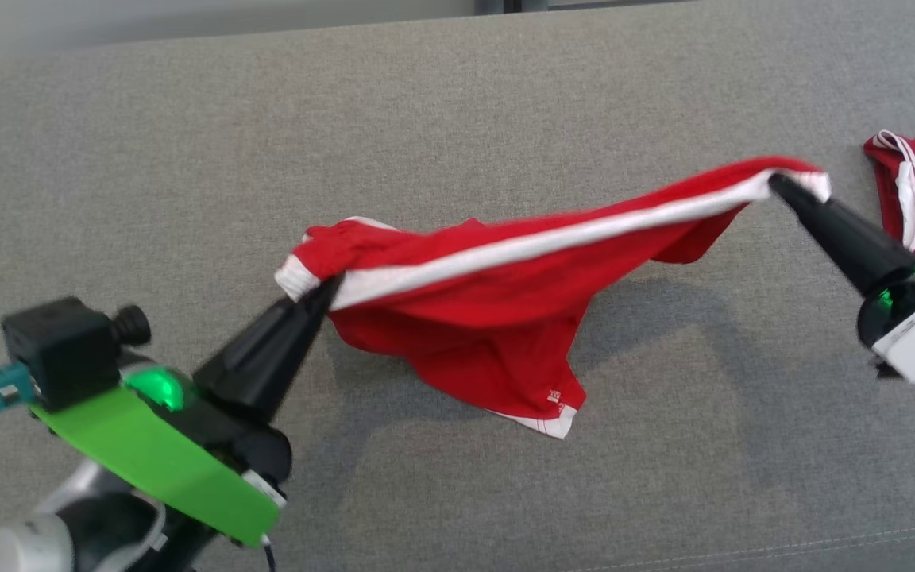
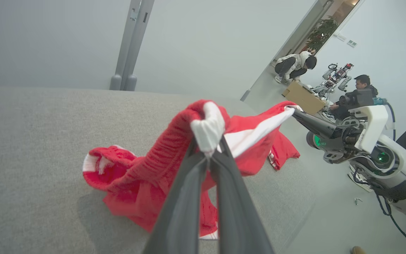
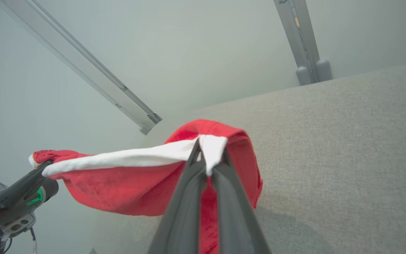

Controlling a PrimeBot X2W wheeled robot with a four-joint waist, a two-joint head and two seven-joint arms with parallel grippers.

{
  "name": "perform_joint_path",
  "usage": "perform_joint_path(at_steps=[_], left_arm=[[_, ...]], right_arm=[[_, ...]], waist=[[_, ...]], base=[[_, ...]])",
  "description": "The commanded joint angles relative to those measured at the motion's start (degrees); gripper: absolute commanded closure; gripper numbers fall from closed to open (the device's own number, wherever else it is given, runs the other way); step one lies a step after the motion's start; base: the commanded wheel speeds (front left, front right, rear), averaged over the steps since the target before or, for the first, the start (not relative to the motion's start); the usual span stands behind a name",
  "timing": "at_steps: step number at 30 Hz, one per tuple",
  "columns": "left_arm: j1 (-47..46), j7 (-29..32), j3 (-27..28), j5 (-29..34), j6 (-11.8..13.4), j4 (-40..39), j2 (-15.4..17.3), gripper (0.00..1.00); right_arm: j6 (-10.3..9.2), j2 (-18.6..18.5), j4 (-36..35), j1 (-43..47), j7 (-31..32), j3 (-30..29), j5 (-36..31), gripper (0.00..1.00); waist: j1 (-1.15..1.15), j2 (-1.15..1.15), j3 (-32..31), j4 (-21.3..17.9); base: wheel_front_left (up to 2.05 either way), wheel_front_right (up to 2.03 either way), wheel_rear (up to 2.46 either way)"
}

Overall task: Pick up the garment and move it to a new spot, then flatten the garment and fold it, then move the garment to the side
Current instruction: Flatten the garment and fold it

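Stretching the red garment [image 1: 489, 318] between them, the left claw [image 1: 329, 287] and right claw [image 1: 777, 183] are each clenching its white waistband [image 1: 553, 238], likely spreading it for flattening, lower cloth trailing on the grey surface [image 1: 187, 159].

The grey padded surface [image 1: 187, 143] lies open across its far half and its left side, with room for an arm to sweep. Across the middle the garment [image 1: 489, 318] hangs as a barrier between the left gripper [image 1: 334, 282] and the right gripper [image 1: 775, 181], each pinched onto its white band. Its lower folds sag onto the surface and block the way beneath, but a gap shows under the raised right stretch. A second red garment [image 1: 914, 191] lies just beside the right gripper, perhaps crowding it; the picture's edge cuts it off. A metal post [image 2: 130, 46] stands at the far edge. Two people [image 2: 294, 65] and a cardboard box [image 2: 303, 97] sit well apart, off the surface.
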Motion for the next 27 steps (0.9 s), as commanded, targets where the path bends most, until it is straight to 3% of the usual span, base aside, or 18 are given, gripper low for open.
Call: perform_joint_path(at_steps=[1, 5, 8, 12, 15, 20, 25, 27], left_arm=[[-1.94, 0.44, 0.64, 0.0, 0.44, -0.29, 0.78, 1.0], [-13.24, 5.84, 3.26, 0.05, 3.08, 1.98, 2.76, 1.0], [-24.76, 8.61, 4.46, 1.11, 4.99, 8.13, 3.17, 1.0], [-41.26, 10.9, 5.19, 2.63, 7.52, 18.98, 2.07, 1.0], [-52.88, 9.24, 4.67, 6.06, 7.91, 28.83, 1.65, 1.0], [-69.22, -2.4, 3.43, 12.48, 4.65, 43.34, -0.65, 1.0], [-77.84, -20.36, 3.38, 16.09, -0.38, 52.57, -3.38, 1.0], [-78.73, -25.55, 4.1, 15.4, -1.75, 55.62, -4.06, 1.0]], right_arm=[[0.02, -0.08, -0.29, -0.89, -0.18, -0.55, 0.4, 1.0], [0.02, 0.05, 0.88, -8.82, 2.65, -3.65, 0.53, 1.0], [0.01, 3.02, 4.6, -18.78, 5.57, -3.16, -0.6, 1.0], [0.01, 10.18, 14.25, -36.42, 6.78, -1.99, -5.35, 1.0], [0.0, 17.25, 24.12, -49.35, 3.73, -2.26, -10.83, 1.0], [-0.04, 25.2, 39.43, -66.98, -6.95, -4.81, -20.85, 1.0], [-0.05, 29.43, 45.55, -76.81, -22.07, -7.58, -26.74, 1.0], [-0.05, 30.44, 46.37, -77.39, -23.65, -7.33, -25.51, 1.0]], waist=[[0.0, 0.0, 1.43, -0.34], [0.0, 0.0, 5.89, -0.55], [0.0, 0.0, 10.06, -0.34], [0.0, 0.0, 16.67, -0.77], [0.0, 0.0, 20.06, -0.79], [0.0, 0.0, 23.35, -0.61], [0.0, 0.0, 25.25, -0.16], [0.0, 0.0, 26.03, -0.09]], base=[[0.0, 0.0, 0.0], [0.0, 0.0, 0.0], [0.0, 0.0, 0.0], [0.0, 0.0, 0.0], [0.0, 0.0, 0.0], [0.0, 0.0, 0.0], [0.0, 0.0, 0.0], [0.0, 0.0, 0.0]])
